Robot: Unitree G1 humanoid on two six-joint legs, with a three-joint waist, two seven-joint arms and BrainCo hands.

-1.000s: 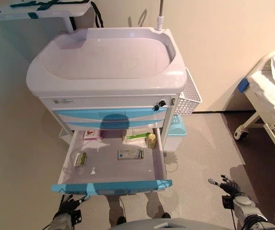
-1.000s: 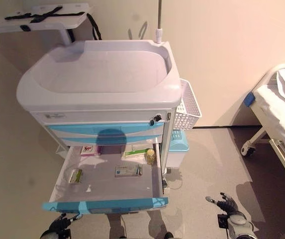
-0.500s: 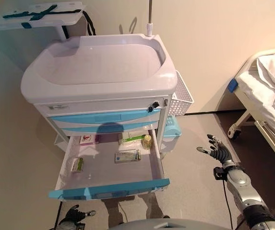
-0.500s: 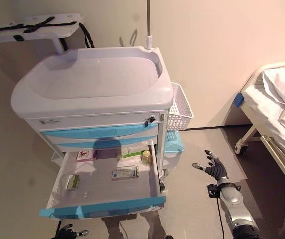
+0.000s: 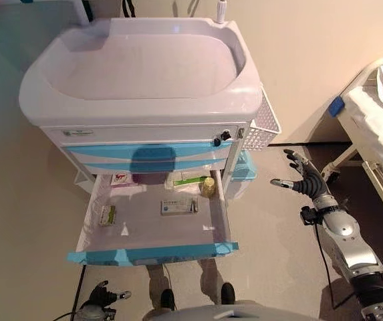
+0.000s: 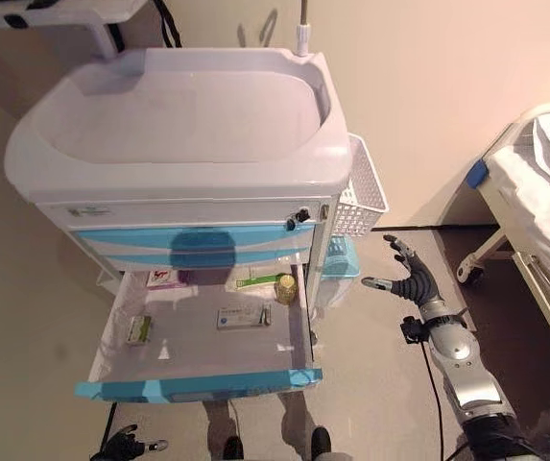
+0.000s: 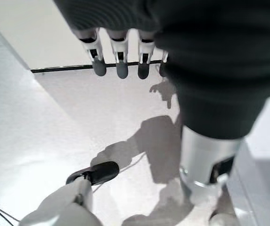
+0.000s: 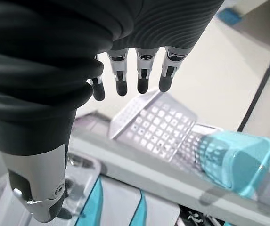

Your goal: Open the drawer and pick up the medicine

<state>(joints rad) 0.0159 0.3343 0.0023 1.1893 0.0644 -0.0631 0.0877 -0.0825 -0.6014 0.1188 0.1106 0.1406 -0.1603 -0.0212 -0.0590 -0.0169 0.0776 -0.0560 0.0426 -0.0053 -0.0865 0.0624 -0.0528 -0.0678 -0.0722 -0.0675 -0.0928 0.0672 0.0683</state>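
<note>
The cart [image 5: 144,107] stands mid-frame with its lowest drawer [image 5: 152,253] pulled fully out, contents laid bare for picking; inside lie four small boxes and one little bottle [image 5: 208,186] at its right rear, the medicine untouched; the right hand [image 5: 303,180], at right of frame beside the drawer, hangs with fingers spread and empty, seemingly poised to reach in; the left hand [image 5: 100,296], low at lower left, is relaxed and holds nothing.

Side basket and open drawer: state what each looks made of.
Side basket: white, probably moulded plastic, shown by its thick regular grid of holes. Open drawer: smooth, faintly glossy pale walls with a blue front, likely plastic too, though painted metal can't be ruled out.
</note>
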